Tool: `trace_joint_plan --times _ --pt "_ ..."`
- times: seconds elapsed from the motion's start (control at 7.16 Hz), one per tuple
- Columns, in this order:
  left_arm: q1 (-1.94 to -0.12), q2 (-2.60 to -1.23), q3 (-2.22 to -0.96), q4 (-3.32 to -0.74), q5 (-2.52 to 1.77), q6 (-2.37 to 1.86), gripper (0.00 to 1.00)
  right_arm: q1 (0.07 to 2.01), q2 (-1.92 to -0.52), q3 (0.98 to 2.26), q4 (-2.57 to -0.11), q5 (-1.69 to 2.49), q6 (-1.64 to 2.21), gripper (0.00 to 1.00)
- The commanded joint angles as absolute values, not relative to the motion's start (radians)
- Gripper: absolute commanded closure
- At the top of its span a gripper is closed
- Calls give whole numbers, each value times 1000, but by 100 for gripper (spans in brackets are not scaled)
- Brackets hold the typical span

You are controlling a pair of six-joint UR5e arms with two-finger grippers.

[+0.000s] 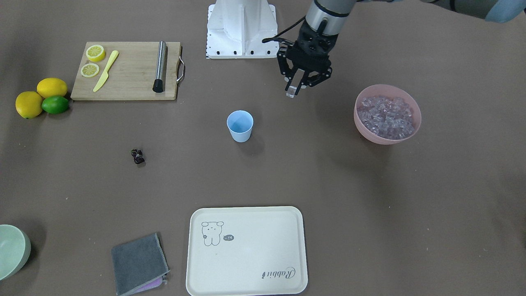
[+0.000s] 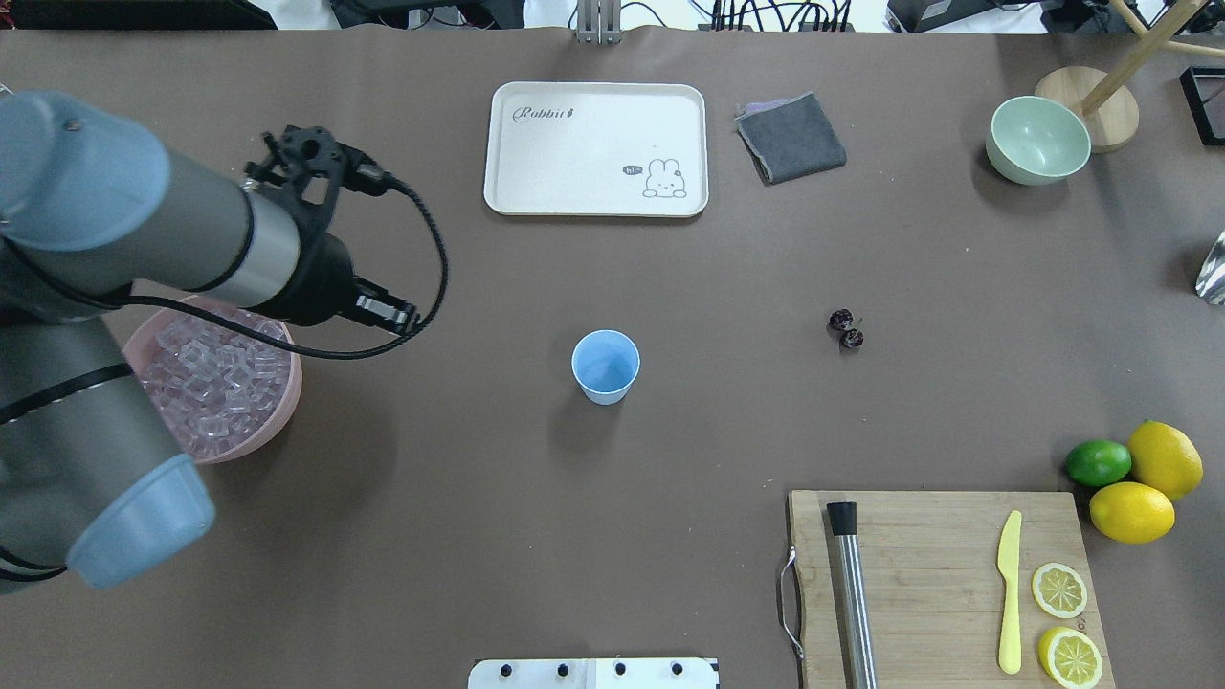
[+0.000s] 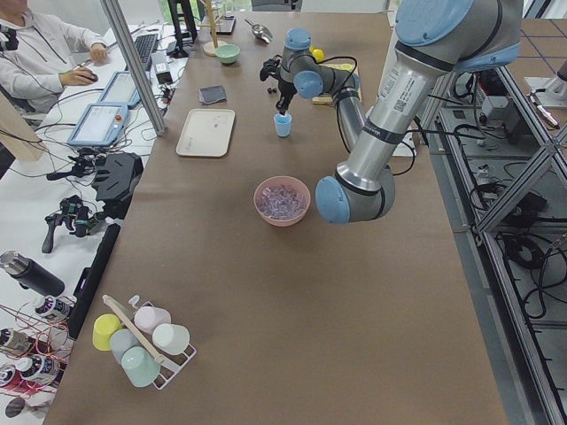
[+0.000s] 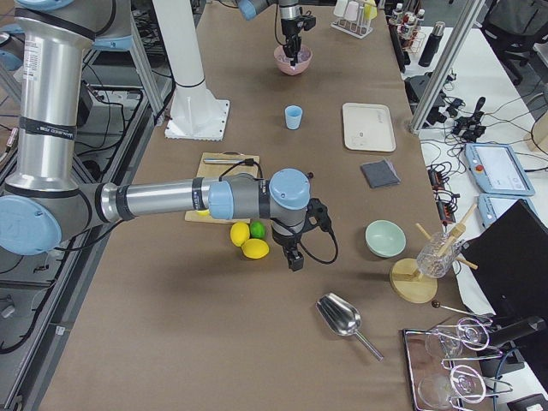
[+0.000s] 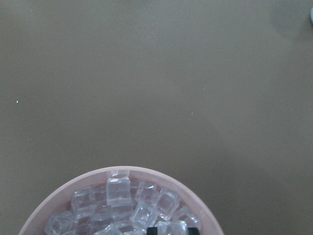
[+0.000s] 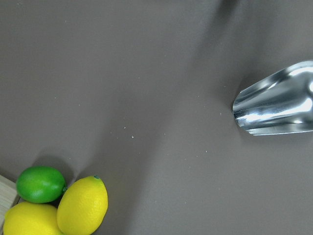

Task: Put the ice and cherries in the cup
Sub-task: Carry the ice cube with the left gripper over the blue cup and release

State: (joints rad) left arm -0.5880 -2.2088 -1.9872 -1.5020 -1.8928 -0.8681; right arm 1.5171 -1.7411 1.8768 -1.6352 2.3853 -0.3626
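From the operators' edge of the table toward the robot's base. Nearest lie a cream rectangular plastic tray (image 1: 254,250) printed with a rabbit, a folded grey cloth (image 1: 139,263) beside it, and a pale green round bowl (image 1: 12,250) at the table's corner.

In the middle band, the cluster of dark red glossy cherries (image 1: 137,156) rests on the bare brown table, well apart from the small light-blue plastic cup (image 1: 240,126). The cup stands upright near the table's centre, mouth up. To the cup's other side sits a pink round bowl (image 1: 386,139), which holds the heap of clear glassy ice (image 1: 386,116).

Farther back, the left gripper (image 1: 293,89) hangs raised above the table and points downward. In the front view it lies between the cup and the pink bowl. Its jaws are clenched on a single clear ice cube (image 1: 291,93).

A wooden cutting board (image 1: 131,82) carries two lemon halves (image 1: 95,53), a yellow plastic knife (image 1: 105,71) and a steel cylindrical muddler (image 1: 160,66). Beside the board lie two whole yellow lemons (image 1: 52,87) and a green lime (image 1: 55,105).

The right gripper (image 4: 294,257) hovers just beyond these fruits, near a shiny metal scoop (image 6: 276,100). Whether its jaws are apart or together cannot be told.
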Motion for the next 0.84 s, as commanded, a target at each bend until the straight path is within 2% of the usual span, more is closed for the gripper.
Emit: trace_joint_plan --times 0.0,0.14,0.28,0.7 --pt "-526 -2385 -1808 -1491 -1817 -964 100 1517 -1741 1876 -1637 2385 -362 0" --pt "-500 -2466 -1704 -1505 -1769 -989 100 1517 -1749 1879 -1635 2385 -362 0" --pt "-494 -2486 -1642 -1541 -1766 -989 100 1517 -1756 1882 -1635 2387 -364 0" --pt "-469 -2456 -1629 -1557 -1764 -989 100 1517 -1758 1882 -1635 2390 -365 0"
